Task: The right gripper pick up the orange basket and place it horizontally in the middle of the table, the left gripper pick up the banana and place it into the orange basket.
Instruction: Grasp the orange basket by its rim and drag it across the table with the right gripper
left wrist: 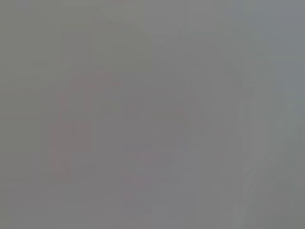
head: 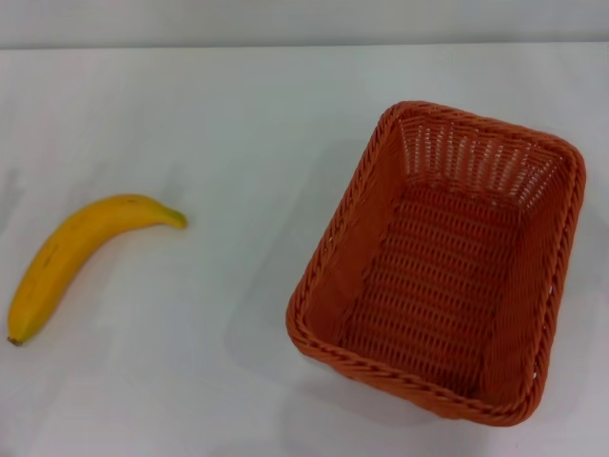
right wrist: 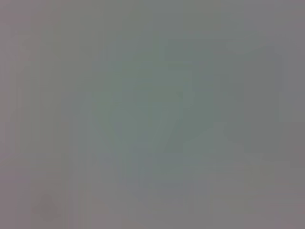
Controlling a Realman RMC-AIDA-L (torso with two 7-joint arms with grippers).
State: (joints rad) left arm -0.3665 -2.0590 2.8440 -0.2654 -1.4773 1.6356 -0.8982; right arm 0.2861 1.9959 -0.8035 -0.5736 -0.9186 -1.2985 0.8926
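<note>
The orange basket [head: 440, 262] stands upright on the right half of the white table [head: 238, 124] in the head view. Its long side runs away from me, slightly tilted, and it is empty inside. The yellow banana [head: 76, 255] lies flat at the left, its greenish stem toward the middle and its dark end near the left edge. Neither gripper appears in any view. Both wrist views give only a plain grey field with nothing to make out.
The table's far edge meets a grey wall along the top of the head view. Bare white tabletop lies between the banana and the basket.
</note>
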